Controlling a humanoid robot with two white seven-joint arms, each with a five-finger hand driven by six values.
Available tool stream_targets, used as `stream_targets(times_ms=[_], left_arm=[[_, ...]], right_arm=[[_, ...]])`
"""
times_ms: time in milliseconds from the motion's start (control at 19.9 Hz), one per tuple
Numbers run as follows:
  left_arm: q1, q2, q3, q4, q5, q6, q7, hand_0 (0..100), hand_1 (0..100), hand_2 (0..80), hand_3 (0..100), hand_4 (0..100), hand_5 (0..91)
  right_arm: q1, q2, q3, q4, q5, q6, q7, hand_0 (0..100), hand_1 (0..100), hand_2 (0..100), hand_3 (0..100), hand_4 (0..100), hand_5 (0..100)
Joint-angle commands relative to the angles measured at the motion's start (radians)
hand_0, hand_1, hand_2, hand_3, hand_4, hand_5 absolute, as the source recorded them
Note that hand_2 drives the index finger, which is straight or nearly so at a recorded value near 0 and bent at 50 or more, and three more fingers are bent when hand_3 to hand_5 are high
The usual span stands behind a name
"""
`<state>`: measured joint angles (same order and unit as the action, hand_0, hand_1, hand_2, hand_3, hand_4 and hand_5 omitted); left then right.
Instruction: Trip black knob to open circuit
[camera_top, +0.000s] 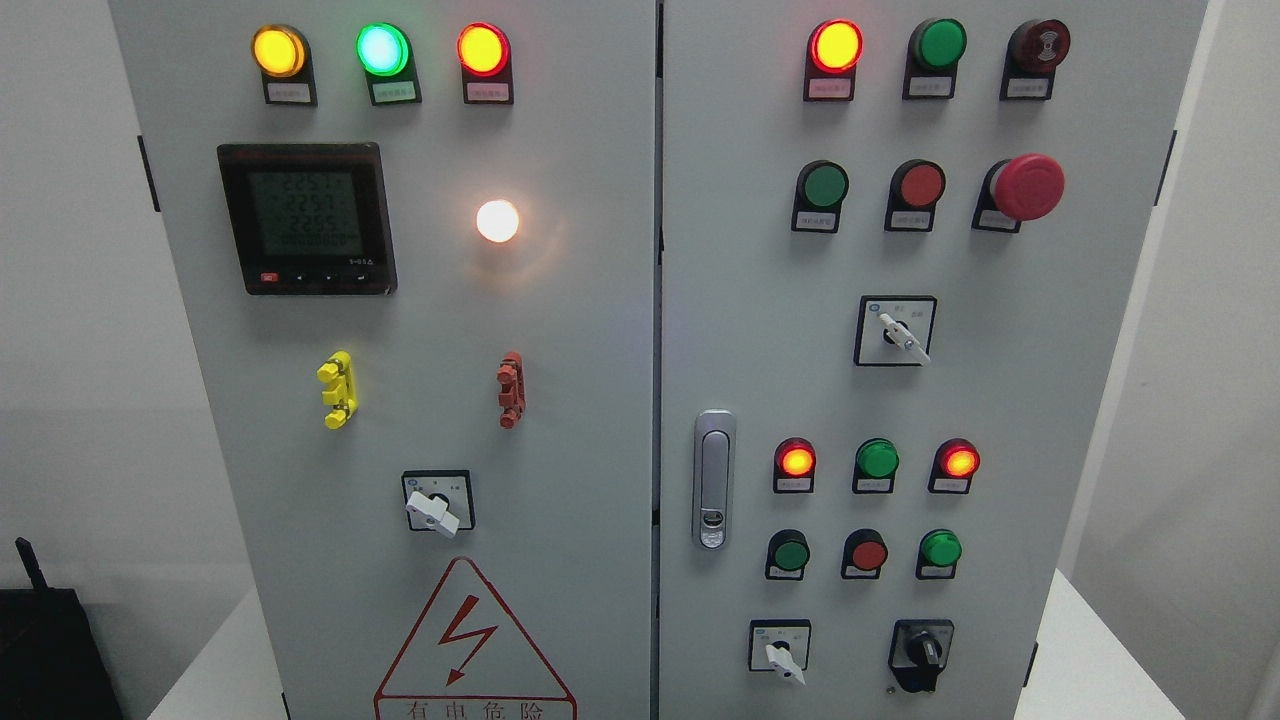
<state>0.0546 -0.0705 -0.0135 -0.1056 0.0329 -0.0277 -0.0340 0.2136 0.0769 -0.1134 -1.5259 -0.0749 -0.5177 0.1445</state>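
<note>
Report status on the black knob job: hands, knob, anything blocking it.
Neither hand in view. Black knob untouched, low on the right door, right of a white selector. Nothing in front of it.

Just the one view here, from my head cam, looking pretty much straight at the grey control cabinet (600, 300), fairly close up so its two doors fill most of the frame. The angle tilts down a touch, since the panel tapers toward the bottom. The cabinet's top and bottom are cropped off. White wall (60, 300) shows either side, and neither of my hands is in shot.
</note>
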Motion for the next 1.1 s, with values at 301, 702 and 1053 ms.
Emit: stream_targets(times_ms=[301,702,1053], left_arm=[[-0.004,-0.002,0.001,0.0,0.002,-0.001,0.0,12,39,0.0,0,0,0.0],[-0.002,-0.002,0.001,0.0,0.002,-0.001,0.0,12,39,0.0,0,0,0.0],[-0.002,-0.002,0.001,0.0,0.002,-0.001,0.0,12,39,0.0,0,0,0.0]], right_arm=[[-0.068,-0.005,-0.008,-0.072,-0.006,0.056,-0.005,74,65,0,91,85,85],[-0.132,-0.008,-0.006,-0.092,-0.006,0.105,-0.02,75,66,0,91,85,85],[-0.187,-0.008,0.008,-0.097,-0.006,0.139,-0.04,76,66,0,92,85,85]])
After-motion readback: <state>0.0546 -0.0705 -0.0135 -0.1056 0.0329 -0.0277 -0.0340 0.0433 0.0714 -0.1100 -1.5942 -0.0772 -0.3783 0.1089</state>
